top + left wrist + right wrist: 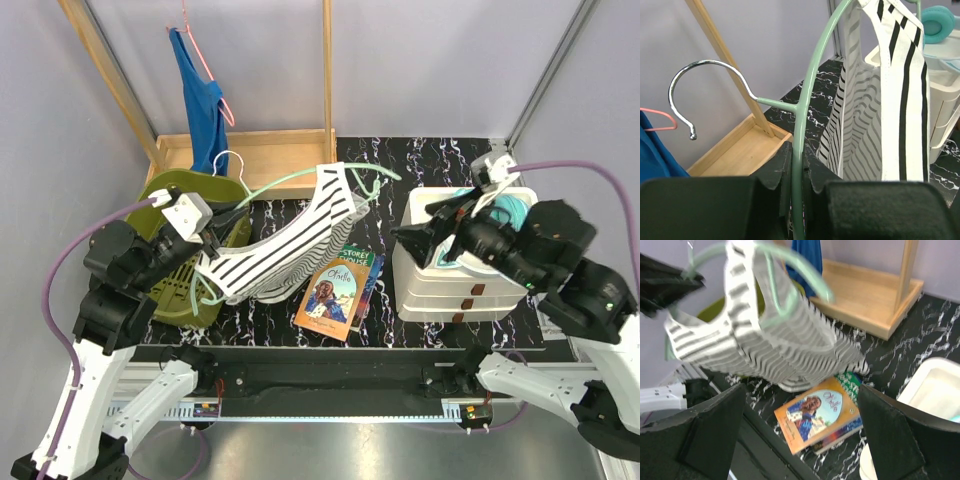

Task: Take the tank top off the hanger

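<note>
Mint-green plastic is what matters here. The hanger (801,130) is pinched between the pressed-together fingers of the left pincer (798,170), which grips one of its arms low down. Its chrome hook (705,85) points off toward the wooden rack (260,150), free of any rail. The hanger is held up over the table (400,160), tilted, not lying on it.

The tank top (290,245), white with black stripes, is not yet off. It hangs from the hanger and sags in a long fold down toward the left arm, its hem hanging just above the table near the book (335,295). In the right wrist view the green arm runs through the neck and strap openings, and its far end pokes out bare past the cloth. I cannot tell whether the strap on that side has slipped off its shoulder.

The right pincer (800,395) is spread wide and holds nothing. It sits over the white drawers (440,290), facing the top but well apart from it.

So the task looks about half done at best. The hanger is in hand and presented, which is the setting-up part. What is left is the real work: the right pincer has to reach in, take the cloth, and draw the straps off both hanger arms while the left holds firm.
</note>
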{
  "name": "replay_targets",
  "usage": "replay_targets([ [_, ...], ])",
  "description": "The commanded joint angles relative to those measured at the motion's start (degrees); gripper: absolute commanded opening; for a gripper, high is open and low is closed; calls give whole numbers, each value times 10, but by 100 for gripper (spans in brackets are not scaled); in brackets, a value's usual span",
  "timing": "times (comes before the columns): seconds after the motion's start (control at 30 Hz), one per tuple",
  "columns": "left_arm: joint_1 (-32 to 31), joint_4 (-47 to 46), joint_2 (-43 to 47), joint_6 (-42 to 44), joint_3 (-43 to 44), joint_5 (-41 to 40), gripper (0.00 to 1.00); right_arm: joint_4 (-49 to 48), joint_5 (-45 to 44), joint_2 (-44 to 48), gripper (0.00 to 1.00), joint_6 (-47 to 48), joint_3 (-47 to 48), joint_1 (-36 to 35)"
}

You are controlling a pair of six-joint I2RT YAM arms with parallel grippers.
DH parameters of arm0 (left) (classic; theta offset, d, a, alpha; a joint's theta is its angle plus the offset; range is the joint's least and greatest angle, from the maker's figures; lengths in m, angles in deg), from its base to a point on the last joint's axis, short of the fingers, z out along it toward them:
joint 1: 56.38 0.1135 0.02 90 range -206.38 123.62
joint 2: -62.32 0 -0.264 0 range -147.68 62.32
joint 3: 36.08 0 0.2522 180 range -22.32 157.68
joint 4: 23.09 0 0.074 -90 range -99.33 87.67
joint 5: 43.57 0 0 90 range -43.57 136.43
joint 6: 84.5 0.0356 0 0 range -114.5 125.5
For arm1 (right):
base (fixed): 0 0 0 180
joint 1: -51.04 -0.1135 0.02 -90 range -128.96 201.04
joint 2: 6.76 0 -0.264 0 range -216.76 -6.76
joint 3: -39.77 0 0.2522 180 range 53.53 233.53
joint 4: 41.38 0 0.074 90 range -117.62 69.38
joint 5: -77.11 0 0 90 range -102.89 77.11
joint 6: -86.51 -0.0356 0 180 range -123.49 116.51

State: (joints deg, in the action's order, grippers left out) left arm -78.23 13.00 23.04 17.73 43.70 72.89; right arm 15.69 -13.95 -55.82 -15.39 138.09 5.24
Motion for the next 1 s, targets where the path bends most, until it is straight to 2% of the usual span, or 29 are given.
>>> replay_targets([
  [0.0, -5, -50, 4, 32, -11, 42, 0, 17, -7, -47, 100, 35, 132, -5],
  [0.13, -11, -45, -2, 38, -19, 46, 0, 59, 53, -150, 100, 61, 292, -5],
  [0.2, -15, -43, -5, 39, -24, 49, 0, 67, 90, -207, 99, 73, 332, -5],
  [0.33, -21, -36, -14, 39, -28, 57, 0, 132, 142, -335, 97, 76, 485, -5],
  [0.43, -27, -34, -14, 45, -34, 47, 0, 157, 178, -422, 96, 65, 561, -5],
  [0.53, -34, -34, -13, 54, -43, 34, 0, 165, 217, -483, 95, 63, 599, -5],
  [0.7, -47, -33, -12, 62, -50, 33, 0, 223, 251, -564, 84, 95, 642, -21],
  [0.97, -58, -33, -13, 67, -57, 29, 0, 271, 263, -575, 74, 116, 632, -37],
])
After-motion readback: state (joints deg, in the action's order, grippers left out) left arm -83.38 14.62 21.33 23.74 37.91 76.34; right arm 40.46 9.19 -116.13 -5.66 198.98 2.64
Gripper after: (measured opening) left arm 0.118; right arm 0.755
